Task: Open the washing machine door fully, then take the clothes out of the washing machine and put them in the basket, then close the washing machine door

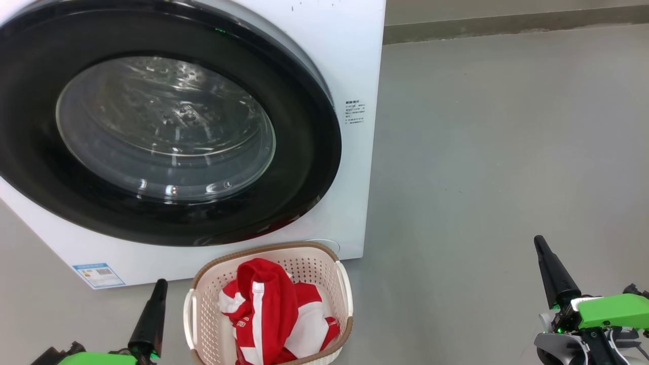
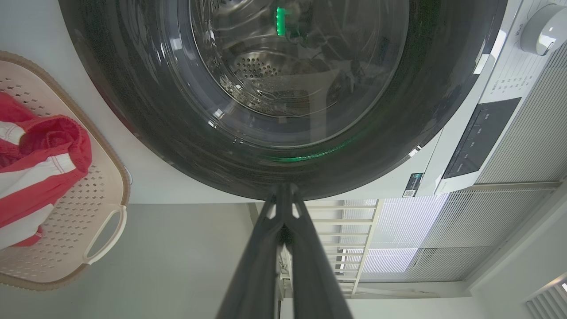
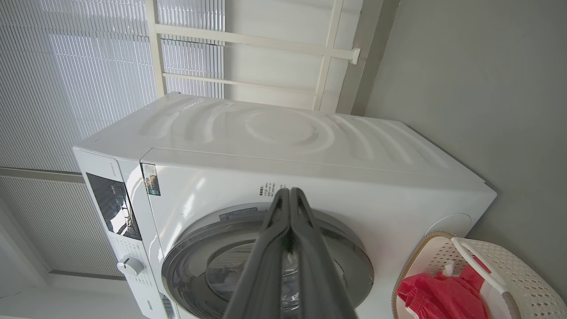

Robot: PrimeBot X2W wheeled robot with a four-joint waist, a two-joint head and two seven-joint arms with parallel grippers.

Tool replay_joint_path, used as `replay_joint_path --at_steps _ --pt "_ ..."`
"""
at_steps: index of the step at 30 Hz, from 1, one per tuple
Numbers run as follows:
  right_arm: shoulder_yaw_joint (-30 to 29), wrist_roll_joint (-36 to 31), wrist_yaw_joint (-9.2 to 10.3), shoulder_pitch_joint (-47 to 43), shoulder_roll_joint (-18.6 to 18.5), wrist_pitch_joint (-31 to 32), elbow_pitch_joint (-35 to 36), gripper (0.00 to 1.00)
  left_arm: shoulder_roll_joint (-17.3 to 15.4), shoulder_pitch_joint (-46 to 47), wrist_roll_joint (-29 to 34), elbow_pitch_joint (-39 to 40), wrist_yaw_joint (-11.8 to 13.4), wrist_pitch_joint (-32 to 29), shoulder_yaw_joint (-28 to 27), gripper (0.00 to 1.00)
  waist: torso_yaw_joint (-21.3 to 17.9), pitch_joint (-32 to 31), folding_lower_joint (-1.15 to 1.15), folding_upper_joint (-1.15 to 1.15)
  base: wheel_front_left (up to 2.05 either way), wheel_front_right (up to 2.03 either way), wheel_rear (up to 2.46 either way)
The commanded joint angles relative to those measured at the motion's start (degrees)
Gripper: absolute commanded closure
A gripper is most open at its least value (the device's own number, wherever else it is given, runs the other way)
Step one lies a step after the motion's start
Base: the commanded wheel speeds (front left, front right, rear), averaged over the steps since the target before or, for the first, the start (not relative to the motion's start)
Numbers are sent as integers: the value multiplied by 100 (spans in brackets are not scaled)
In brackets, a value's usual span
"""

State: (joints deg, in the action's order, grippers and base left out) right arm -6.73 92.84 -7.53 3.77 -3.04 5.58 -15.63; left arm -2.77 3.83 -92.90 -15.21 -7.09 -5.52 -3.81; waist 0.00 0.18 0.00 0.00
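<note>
- Head view shows the washing machine door (image 1: 304,152) lying flat against the washing machine (image 1: 355,50), seemingly closed. Its glossy black rim looks stiff and slippery, so pressing suits it better than pinching.
- The clothes (image 1: 274,314), red and white, lie heaped in the basket (image 1: 268,249) on the floor (image 1: 481,152) just before the machine. They look soft and light.
- The left gripper (image 1: 160,286) and the right gripper (image 1: 541,246) are both closed and hold nothing.

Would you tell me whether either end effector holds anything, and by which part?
Nothing is held: the left end effector and the right end effector are both shut and empty; the clothes lie in the basket.
</note>
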Motion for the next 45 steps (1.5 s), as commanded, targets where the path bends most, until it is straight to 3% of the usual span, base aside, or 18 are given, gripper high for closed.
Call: replay_joint_path --at_steps 1,45 --pt "90 -11 4 235 -36 36 164 100 -56 231 23 119 -40 -48 -211 100 0 0 0 0 0 0 0" --pt "54 -40 4 238 -11 64 162 100 -34 234 50 118 -40 -74 -243 100 0 0 0 0 0 0 0"
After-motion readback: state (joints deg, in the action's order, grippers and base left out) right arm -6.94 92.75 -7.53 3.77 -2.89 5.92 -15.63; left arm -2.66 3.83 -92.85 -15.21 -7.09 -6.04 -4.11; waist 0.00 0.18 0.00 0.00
